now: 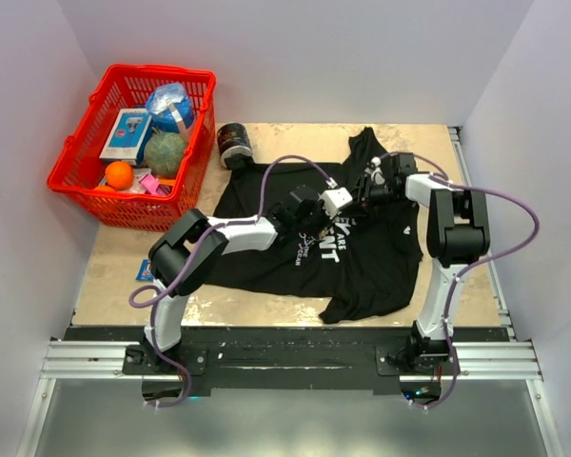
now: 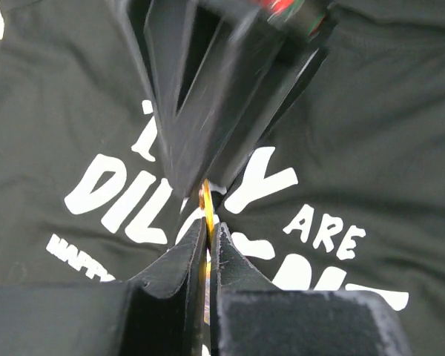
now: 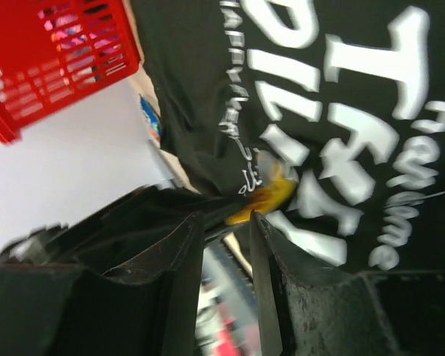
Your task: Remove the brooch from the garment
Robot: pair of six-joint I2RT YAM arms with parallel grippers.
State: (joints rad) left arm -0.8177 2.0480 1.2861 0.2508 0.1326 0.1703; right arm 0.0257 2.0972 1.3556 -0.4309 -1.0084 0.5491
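1. Pale walls enclose a tan wooden tabletop [image 1: 114, 267] on three sides; both arms reach in from its near edge and meet over the middle.
2. A red plastic lattice basket [image 1: 76, 181] sits at the far left corner; in it lie a round orange [image 1: 119, 174], a dull green ball [image 1: 165, 152], a blue crinkled bag [image 1: 169, 107] and a white-and-blue box [image 1: 126, 133].
3. A squat black jar [image 1: 234, 145] stands just beside the basket, near one sleeve of the garment.
4. The black short-sleeved T-shirt [image 1: 381, 257] lies spread across the centre and right of the tabletop; its white printed lettering [image 2: 119, 200] faces up.
5. The thin gold-yellow brooch [image 2: 205, 199] stands edge-on over the lettering on the chest; whether its pin is in the cloth or out of it cannot be told.
6. The left pincer [image 2: 208, 231] is clenched on the brooch; the gold edge shows in the slit between its two dark fingers and pokes out beyond their tips.
7. The right pincer [image 3: 226, 218] is released, its fingers standing apart with nothing gripped between them; in its own blurred view the brooch [image 3: 271, 194] lies just past the fingertips, against the black cloth.
8. The two pincers are close together, tip toward tip; the right one fills the top of the left wrist view as a dark blur.
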